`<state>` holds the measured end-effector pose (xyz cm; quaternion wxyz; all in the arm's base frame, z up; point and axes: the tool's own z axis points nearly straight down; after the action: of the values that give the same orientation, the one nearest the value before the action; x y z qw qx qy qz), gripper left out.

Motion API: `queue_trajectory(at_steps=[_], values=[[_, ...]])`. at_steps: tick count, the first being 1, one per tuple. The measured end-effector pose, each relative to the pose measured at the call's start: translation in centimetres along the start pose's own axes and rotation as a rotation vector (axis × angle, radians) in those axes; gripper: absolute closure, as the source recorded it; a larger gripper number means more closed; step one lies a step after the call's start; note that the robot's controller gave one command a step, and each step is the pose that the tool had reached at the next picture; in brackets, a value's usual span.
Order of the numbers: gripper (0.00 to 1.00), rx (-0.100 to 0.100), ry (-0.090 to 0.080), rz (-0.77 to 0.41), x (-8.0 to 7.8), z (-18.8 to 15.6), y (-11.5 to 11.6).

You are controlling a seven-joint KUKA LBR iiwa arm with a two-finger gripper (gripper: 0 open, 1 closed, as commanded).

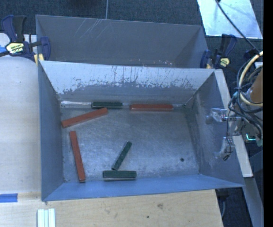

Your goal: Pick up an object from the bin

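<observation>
Closest to the lens, a dark green block [119, 175] is seen lying flat along the front wall of the grey metal bin [165, 141], a little left of that wall's middle. A dark green stick [122, 155] is laid slantwise just behind it, so that a rough T is formed. Whether its lower end touches the block cannot be told.

By the bin's left wall a red-brown bar [77, 156] is laid lengthwise, running from the front towards the middle of the floor. A second red-brown bar [84, 117] is set aslant near the bin's back left corner. Along the foot of the bin's back wall a dark green bar [107, 105] and, to its right, a third red-brown bar [151, 108] are lined up end to end, apart from each other.

The pincer [226, 148] is found at the bin's right wall, over the sloping side near the rim, with cables [243, 93] bundled on the arm behind it. It is placed well apart from every bar, the third red-brown bar being the nearest. Whether the pincer is released or clenched cannot be told.
</observation>
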<state>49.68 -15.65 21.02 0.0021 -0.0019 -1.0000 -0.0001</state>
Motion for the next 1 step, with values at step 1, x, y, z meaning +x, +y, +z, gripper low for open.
queue_trajectory(at_steps=[1], values=[[0.0,-0.002,0.0,-0.095,-0.66,14.45,7.32]])
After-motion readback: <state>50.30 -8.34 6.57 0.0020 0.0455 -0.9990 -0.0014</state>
